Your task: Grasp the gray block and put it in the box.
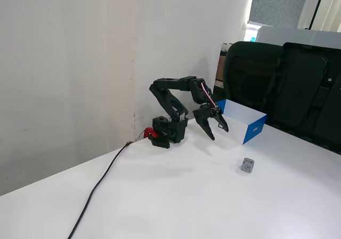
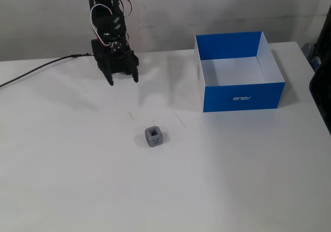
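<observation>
Bench [image 2: 248,190] first, white and wide, bare but for a few things; a black cable [image 2: 36,70] trails off toward nine o'clock in a fixed view; the box [image 2: 243,98] sits at about two o'clock from the middle of that view, blue outside, white inside, open and with nothing in it; the arm [image 2: 107,30] stands at roughly eleven o'clock, near the wall, its jaws [image 2: 123,80] spread apart, pointing downward and holding nothing, clear of the surface as the side-on fixed view shows them [image 1: 216,132]; the gray block [image 2: 154,136] rests on the bench well apart from both, at about five o'clock from the jaws and eight o'clock from the box, a darker marking on its near face and a dark recess on its top; in the side-on view the block [image 1: 246,166] lies nearer the camera than the box [image 1: 250,126]. The block looks small, rigid and light, probably a printed cube, so it should not deform; smooth flat faces may slip, so the best hold is likely across two opposite side faces, low and centred, with the jaws squared to the cube, which sits slightly turned; the reach is not yet made.
</observation>
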Robot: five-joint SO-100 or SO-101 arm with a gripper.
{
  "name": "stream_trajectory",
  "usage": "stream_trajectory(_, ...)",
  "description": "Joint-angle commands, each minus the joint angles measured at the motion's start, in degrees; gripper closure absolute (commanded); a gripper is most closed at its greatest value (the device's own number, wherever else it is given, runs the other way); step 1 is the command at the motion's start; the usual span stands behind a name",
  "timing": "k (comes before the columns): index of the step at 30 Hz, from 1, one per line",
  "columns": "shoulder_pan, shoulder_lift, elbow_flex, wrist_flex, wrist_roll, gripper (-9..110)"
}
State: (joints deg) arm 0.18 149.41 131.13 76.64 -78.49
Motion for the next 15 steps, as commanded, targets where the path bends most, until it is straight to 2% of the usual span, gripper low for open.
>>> stream_trajectory(1,-0.53,-5.10,-8.35,-2.02,-3.52,70)
stream_trajectory(7,-1.05,-17.75,-18.46,-2.11,-3.96,70)
stream_trajectory(15,0.44,-26.63,-23.03,-1.85,-3.34,68)
